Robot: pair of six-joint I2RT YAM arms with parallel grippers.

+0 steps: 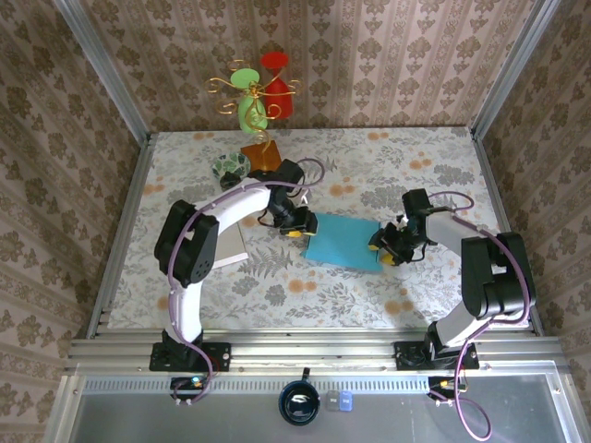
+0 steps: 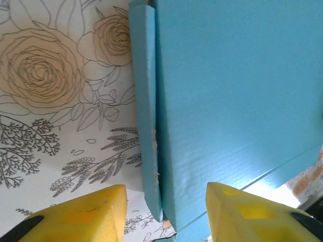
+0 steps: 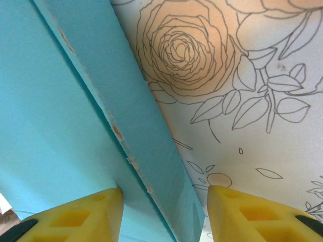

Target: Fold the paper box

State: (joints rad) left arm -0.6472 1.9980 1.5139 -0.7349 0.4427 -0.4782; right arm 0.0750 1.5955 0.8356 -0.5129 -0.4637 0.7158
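Note:
The blue paper box [image 1: 343, 240] lies flat in the middle of the flowered table. My left gripper [image 1: 294, 231] is at its left edge and my right gripper [image 1: 383, 247] at its right edge. In the left wrist view a narrow side flap [image 2: 145, 116] stands up beside the main panel [image 2: 237, 96]. My left gripper [image 2: 166, 214] is open and straddles that flap, with a gap on each side. In the right wrist view my right gripper [image 3: 164, 214] is open around the other side flap [image 3: 136, 116]. Its left fingertip [image 3: 75, 217] is over the blue panel.
At the back left stand a wire ornament with green and red pieces [image 1: 259, 92], an orange block [image 1: 260, 155] and a small bowl [image 1: 230, 167]. A white card [image 1: 231, 249] lies under the left arm. A dark cup [image 1: 297, 402] sits on the near rail.

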